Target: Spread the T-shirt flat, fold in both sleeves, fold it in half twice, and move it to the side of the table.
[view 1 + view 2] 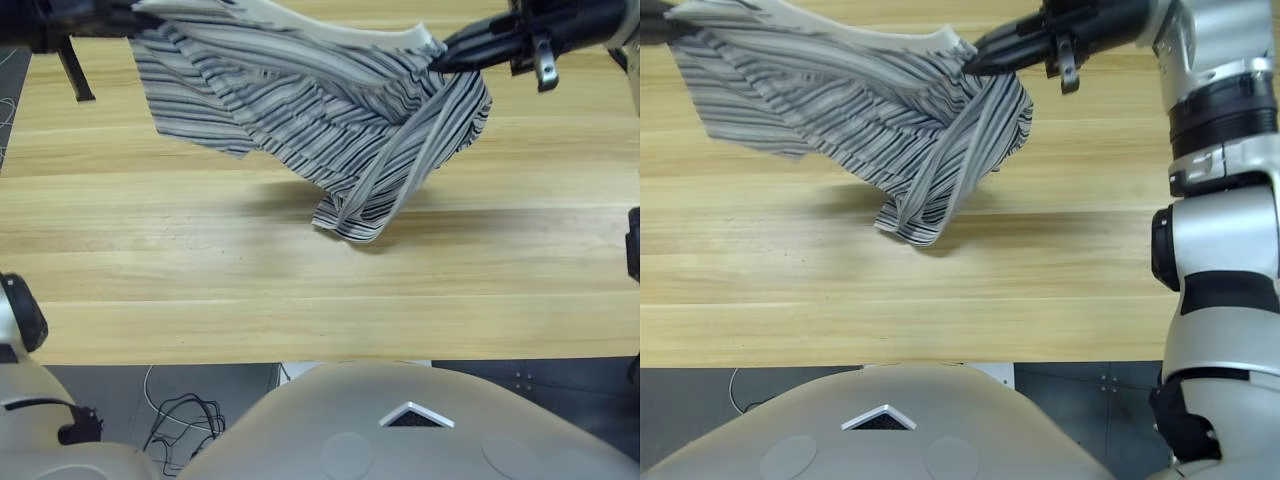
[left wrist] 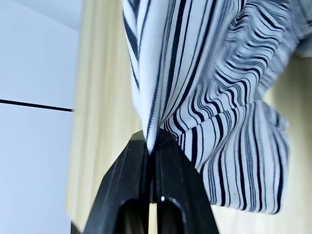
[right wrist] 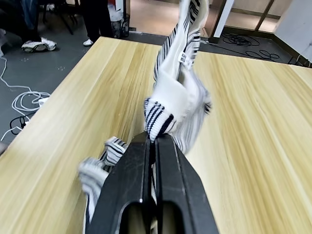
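**Pale wood counter (image 1: 200, 290), striped T-shirt (image 1: 300, 110) strung above it**

The counter of light planks runs across both eye views. The T-shirt hangs over it, lifted between the two end effectors. Its long axis runs from the left end effector (image 1: 132, 12) across to the right end effector (image 1: 440, 55), so the upper hem forms a nearly taut line from one to the other. The rest of the cloth sags below that line in loose folds. The lowest bunch hangs under and a little inward of the right end effector, close to the counter; whether it touches the wood cannot be told.

Both end effectors are clamped narrow on fabric. In the left wrist view the black fingers (image 2: 131, 165) pinch a striped edge, and the cloth fans away from the tips in rippled folds. In the right wrist view the fingers (image 3: 168, 161) are pressed together on a bunched white-and-striped edge, with the shirt rising from the tips as a twisted rope.

The eye views show the full span and sag of the shirt, which neither wrist view does. The right wrist view shows the dark floor beyond the counter with loose white cables (image 3: 24, 102). The left wrist view shows a pale wall panel (image 2: 34, 97) beside the counter's edge.
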`<state>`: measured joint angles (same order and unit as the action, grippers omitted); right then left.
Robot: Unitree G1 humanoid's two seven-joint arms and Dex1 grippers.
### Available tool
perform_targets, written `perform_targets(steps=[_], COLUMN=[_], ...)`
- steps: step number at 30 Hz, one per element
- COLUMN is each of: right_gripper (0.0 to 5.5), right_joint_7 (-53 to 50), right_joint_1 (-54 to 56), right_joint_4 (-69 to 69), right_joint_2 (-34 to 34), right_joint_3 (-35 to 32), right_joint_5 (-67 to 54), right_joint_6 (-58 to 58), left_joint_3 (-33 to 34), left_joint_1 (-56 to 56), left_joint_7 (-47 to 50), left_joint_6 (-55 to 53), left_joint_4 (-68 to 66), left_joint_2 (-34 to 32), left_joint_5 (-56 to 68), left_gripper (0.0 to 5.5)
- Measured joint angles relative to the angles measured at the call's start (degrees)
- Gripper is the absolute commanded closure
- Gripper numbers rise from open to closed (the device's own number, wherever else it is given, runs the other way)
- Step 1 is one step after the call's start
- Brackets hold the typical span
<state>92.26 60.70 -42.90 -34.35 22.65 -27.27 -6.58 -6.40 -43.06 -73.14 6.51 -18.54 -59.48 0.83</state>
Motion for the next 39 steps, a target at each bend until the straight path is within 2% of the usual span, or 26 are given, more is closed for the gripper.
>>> perform_targets(steps=[6,11,16,19,21,23,25,27,30,32,35,39], right_gripper=[5.40,5.40,5.40,5.40,5.40,5.40,5.40,5.40,5.40,5.40,5.40,5.40], right_joint_7=[0.0,-13.8,-33.0,-48.9,-59.2,-72.5,-81.5,-91.6,-100.6,-100.1,-85.3,-61.3], right_joint_1=[3.7,7.0,10.7,12.6,14.9,19.6,24.6,31.4,37.9,39.8,37.2,23.4], right_joint_4=[-8.4,-19.7,-28.7,-33.3,-34.5,-35.2,-35.4,-35.4,-35.2,-34.9,-34.8,-34.8], right_joint_2=[4.0,8.0,12.5,15.5,17.0,18.6,18.7,17.9,15.7,14.7,16.3,18.6], right_joint_3=[-3.0,-4.7,-5.9,-6.8,-8.1,-10.3,-12.0,-14.1,-14.3,-14.8,-16.8,-17.0], right_joint_5=[3.6,14.4,22.8,27.7,29.9,32.0,33.6,35.3,40.3,41.2,40.4,39.1], right_joint_6=[0.6,9.2,11.5,9.4,8.2,7.5,8.0,10.9,17.3,21.2,23.6,24.0], left_joint_3=[-1.9,-4.1,-10.0,-14.2,-14.6,-13.6,-11.2,-7.3,-2.9,-2.1,-3.0,-7.4], left_joint_1=[-3.6,-7.5,-20.1,-26.8,-30.6,-36.5,-41.9,-49.0,-55.9,-57.5,-54.4,-38.9], left_joint_7=[0.3,6.0,22.4,39.2,49.4,61.6,69.4,77.3,84.8,86.9,82.3,71.4], left_joint_6=[2.8,5.2,7.6,4.3,0.0,-5.8,-8.5,-9.1,-6.2,-3.3,0.0,6.8], left_joint_4=[-3.8,-11.2,-31.4,-48.4,-53.9,-57.6,-58.6,-58.9,-59.0,-58.9,-58.8,-58.7], left_joint_2=[3.2,7.8,15.0,22.0,24.8,27.2,28.0,28.1,27.9,27.4,27.7,28.7], left_joint_5=[-2.3,-7.9,-20.3,-28.1,-29.8,-30.5,-30.0,-27.9,-25.7,-25.7,-26.3,-28.2], left_gripper=[5.38,5.38,5.38,5.38,5.38,5.38,5.38,5.38,5.38,5.38,5.38,5.38])
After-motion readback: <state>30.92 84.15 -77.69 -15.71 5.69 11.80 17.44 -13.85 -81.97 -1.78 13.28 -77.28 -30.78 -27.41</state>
